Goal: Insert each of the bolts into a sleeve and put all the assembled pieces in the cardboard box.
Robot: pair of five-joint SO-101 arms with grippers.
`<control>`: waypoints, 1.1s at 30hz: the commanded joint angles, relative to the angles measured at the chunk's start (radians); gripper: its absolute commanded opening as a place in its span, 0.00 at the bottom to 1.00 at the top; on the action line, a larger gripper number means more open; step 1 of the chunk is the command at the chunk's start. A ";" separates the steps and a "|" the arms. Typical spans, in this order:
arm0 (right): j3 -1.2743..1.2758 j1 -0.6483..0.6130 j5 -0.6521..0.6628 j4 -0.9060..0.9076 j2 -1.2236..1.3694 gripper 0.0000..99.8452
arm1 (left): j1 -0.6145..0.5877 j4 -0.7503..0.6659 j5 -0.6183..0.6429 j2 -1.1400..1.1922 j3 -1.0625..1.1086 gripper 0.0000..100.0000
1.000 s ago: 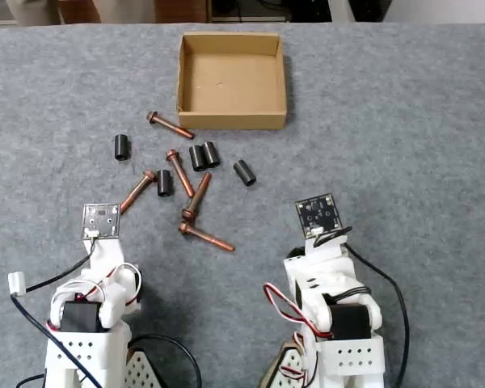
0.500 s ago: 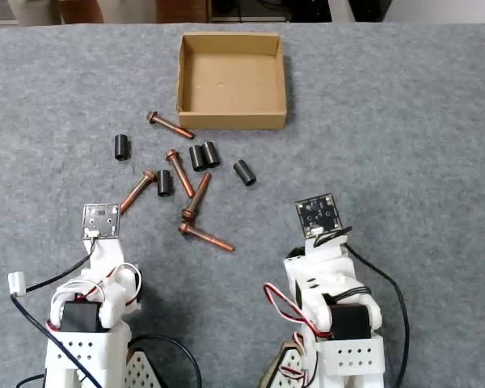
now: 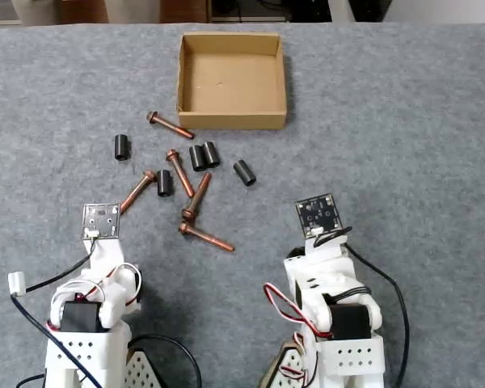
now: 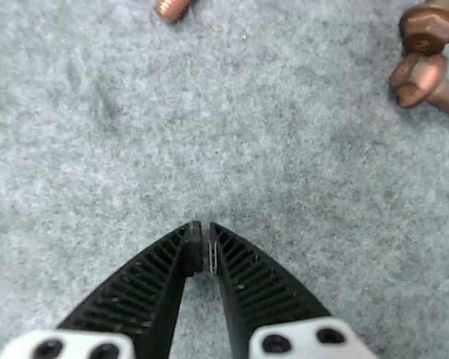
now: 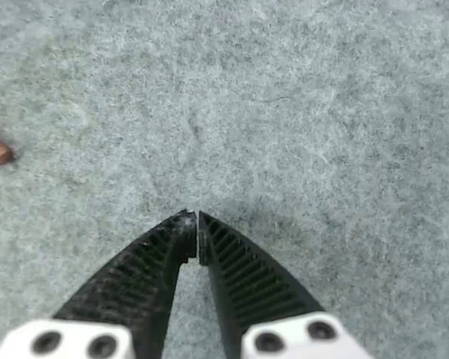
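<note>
Five copper bolts (image 3: 170,125) (image 3: 179,172) (image 3: 137,191) (image 3: 196,196) (image 3: 206,237) and five black sleeves (image 3: 121,146) (image 3: 164,183) (image 3: 196,158) (image 3: 211,153) (image 3: 243,172) lie loose ahead of the two sets of jaws. One cardboard box (image 3: 231,120) stands farther out beyond them.

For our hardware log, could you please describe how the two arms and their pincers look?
The left arm and right arm are white plastic with black motors and red, white and black cables. The left pincer and right pincer are black and ribbed, on white mounts.

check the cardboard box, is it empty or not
Empty: the cardboard box has a bare floor; bolts and sleeves all lie outside on the table.
</note>
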 commanded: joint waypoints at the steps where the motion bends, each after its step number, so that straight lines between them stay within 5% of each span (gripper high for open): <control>1: -0.001 -0.016 0.005 0.002 -0.084 0.00 | 0.015 0.005 -0.006 -0.050 0.009 0.04; 8: -0.001 -0.071 0.028 -0.017 -0.090 0.00 | 0.015 0.005 -0.003 -0.050 0.009 0.04; 12: -0.041 -0.079 0.232 -0.106 -0.088 0.00 | 0.015 0.006 -0.003 -0.050 0.009 0.03; 18: -0.303 -0.077 0.270 -0.095 -0.001 0.00 | 0.008 0.008 -0.002 -0.050 0.009 0.03; 33: -1.357 -0.081 0.203 0.031 1.256 0.00 | 0.006 0.005 -0.008 -0.050 0.009 0.03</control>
